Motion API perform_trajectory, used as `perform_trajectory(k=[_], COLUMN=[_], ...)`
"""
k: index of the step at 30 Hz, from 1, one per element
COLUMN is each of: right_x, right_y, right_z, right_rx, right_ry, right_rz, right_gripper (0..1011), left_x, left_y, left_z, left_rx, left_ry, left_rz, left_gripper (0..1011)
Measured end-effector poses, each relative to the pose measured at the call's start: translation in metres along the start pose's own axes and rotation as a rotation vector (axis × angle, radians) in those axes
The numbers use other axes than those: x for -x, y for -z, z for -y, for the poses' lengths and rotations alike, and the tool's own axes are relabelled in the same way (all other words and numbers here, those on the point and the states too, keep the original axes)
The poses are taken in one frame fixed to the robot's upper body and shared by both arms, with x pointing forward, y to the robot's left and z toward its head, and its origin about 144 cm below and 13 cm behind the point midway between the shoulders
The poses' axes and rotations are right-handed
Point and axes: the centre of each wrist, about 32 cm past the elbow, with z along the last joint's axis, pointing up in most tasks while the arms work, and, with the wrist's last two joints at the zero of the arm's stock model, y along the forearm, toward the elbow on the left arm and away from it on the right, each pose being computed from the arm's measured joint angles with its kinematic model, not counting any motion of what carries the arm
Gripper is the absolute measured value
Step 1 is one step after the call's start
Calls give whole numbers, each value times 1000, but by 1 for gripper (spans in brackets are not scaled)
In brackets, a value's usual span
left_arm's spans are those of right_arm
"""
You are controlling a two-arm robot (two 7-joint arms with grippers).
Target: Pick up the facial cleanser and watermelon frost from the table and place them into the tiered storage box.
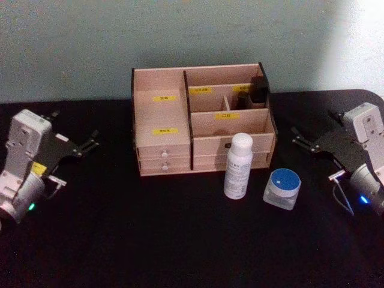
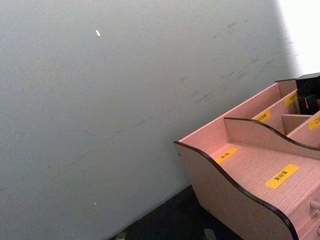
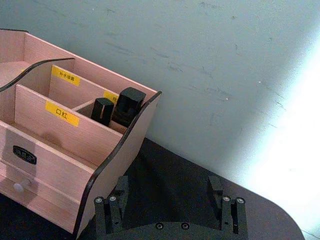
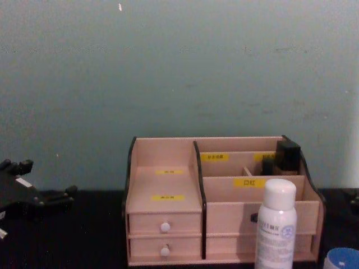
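Facial cleanser (image 1: 238, 166) and watermelon frost (image 1: 283, 188) stand before tiered storage box (image 1: 162, 129); left claw (image 1: 77, 124), right claw (image 1: 313, 126) apart.

Table (image 1: 150, 240): we see a black top.
Wooden box (image 1: 234, 144): stands on it.
White bottle (image 1: 238, 168): upright, just before the box's right half.
Blue-lidded jar (image 1: 283, 188): near the box's right front corner.

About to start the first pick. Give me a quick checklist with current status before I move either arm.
1. The facial cleanser upright, standing free before the tiered storage box: ok.
2. The watermelon frost apart from the cleanser, lid on: ok.
3. The right pincer open and empty, right of the jar: ok.
4. The left pincer open, parked far left: ok.
5. Box's back-right compartment free: not ok, dark items inside.
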Motion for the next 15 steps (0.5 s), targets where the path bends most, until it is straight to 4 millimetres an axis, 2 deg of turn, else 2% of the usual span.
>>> perform_trajectory(k=[15], right_x=[0], right_y=[0], right_z=[0], right_rx=[0], right_ry=[0], right_rz=[0], right_gripper=[1002], left_x=[0], left_y=[0], left_z=[0], left_rx=[0], left_ry=[0], left_rz=[0], left_gripper=[1001])
